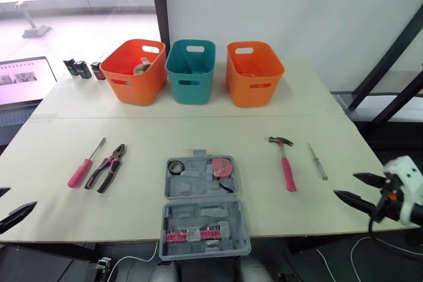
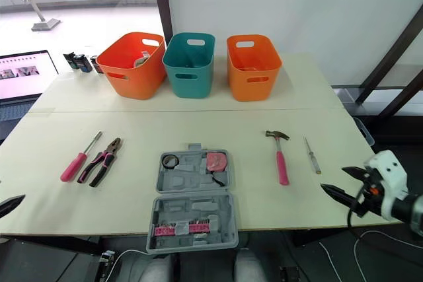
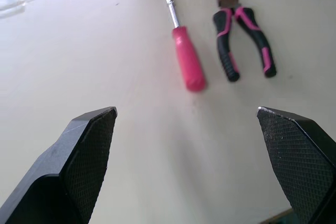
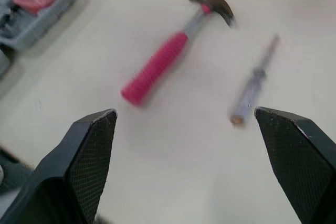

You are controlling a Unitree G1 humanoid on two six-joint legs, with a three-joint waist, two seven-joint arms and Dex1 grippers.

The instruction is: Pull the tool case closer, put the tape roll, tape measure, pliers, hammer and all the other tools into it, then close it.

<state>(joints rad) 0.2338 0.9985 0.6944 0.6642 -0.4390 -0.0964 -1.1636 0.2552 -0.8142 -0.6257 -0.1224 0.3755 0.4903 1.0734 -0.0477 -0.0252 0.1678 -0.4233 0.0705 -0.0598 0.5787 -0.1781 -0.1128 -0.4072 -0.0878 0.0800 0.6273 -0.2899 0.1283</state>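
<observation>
Lying open at the near edge of the pale wooden table (image 1: 218,130), the grey plastic tool case (image 1: 205,218) sits dead centre, its far half flat on the top and its near half reaching the table edge. Taking the case as the middle of the dial, with 12 o'clock pointing away from the robot: inside the far half, the small black tape roll (image 1: 176,167) sits in the 11 o'clock corner and the pink tape measure (image 1: 222,167) in the 1 o'clock corner, while a strip of pink bits (image 1: 192,234) lines the near half. Out at 9 o'clock lie the pink-and-black pliers (image 1: 109,167), and just beyond them the pink-handled screwdriver (image 1: 82,170), apart from each other. Between 2 and 3 o'clock rests the pink-handled hammer (image 1: 286,165), head away from the robot, with a slim grey screwdriver (image 1: 317,162) near it on the outer side. At the far side stand three plastic baskets: an orange basket (image 1: 135,74) at 11, a teal basket (image 1: 190,74) at 12, and a second orange basket (image 1: 254,77) at 1. The left gripper (image 3: 185,113) hovers at 8 o'clock by the near-left table edge, claw spread wide and holding nothing. The right gripper (image 4: 184,111) hovers at about 3 o'clock near the right edge, claw equally wide and empty.
</observation>
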